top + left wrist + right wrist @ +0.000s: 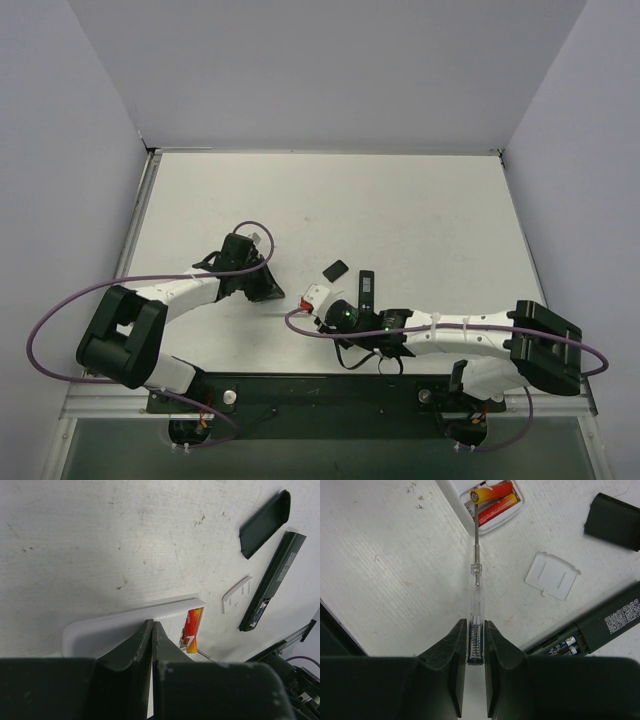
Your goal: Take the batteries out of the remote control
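- Right gripper (476, 626) is seen clamped on the clear handle of a screwdriver (477, 592). The shaft is pointed away from the wrist, its tip set against the end of the upper of two batteries (492, 492).
- Both reddish-orange batteries are lodged side by side in the open bay of a white casing (460, 501). This is shown plainly only by the right wrist view.
- Left gripper (151, 625) is shown with jaws drawn together and nothing seen between them, its tips at the near edge of the casing. Contact cannot be judged from the left wrist view, where only one battery is seen.
- Remote control (615, 616) is laid flat on the tabletop (400, 200), near the casing and to its right in the top view, held by neither gripper.
- Two dark cells (564, 645) in its open recess are revealed by the right wrist view alone.
- A black cover (265, 525) and a white cover (236, 594) are noted loose beside the remote control.
- From the top view the batteries cannot be made out.
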`<state>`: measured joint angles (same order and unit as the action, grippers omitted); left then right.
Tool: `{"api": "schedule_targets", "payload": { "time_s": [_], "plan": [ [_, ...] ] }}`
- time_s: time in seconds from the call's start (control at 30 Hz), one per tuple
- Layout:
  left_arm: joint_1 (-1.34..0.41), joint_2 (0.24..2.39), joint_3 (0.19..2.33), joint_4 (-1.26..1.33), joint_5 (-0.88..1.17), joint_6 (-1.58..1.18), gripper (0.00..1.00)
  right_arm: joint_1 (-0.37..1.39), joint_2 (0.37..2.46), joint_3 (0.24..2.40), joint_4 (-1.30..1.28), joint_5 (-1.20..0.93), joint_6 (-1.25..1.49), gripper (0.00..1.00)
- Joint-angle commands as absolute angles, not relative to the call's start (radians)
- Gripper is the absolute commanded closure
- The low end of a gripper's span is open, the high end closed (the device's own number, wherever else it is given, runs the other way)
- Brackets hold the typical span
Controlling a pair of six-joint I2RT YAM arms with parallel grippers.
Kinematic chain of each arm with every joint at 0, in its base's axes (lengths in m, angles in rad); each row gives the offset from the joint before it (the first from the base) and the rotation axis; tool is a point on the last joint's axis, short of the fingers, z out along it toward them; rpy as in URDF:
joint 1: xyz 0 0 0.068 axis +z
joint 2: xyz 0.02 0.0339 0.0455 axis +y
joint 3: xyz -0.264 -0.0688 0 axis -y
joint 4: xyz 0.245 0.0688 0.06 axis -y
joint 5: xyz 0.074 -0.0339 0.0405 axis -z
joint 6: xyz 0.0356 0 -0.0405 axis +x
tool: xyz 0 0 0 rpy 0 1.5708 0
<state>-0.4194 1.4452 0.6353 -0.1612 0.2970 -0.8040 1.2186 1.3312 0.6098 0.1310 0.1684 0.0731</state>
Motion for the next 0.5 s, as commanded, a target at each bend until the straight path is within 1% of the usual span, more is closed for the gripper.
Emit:
{"api": "schedule_targets", "payload": {
  "time_s": [0.0,0.3,0.47],
  "plan": [
    [-0.428,1.489,0.612,-0.235,0.259,-0.759,0.87,1.207,1.379,0.654,0.112,0.224,0.057,1.0],
    [-0.428,1.493,0.614,-0.238,0.253,-0.753,0.87,1.201,1.276,0.581,0.224,0.294,0.077,1.0],
    [-0.428,1.491,0.612,-0.238,0.25,-0.753,0.87,1.184,1.243,0.552,0.216,0.318,0.089,1.0]
  ]
}}
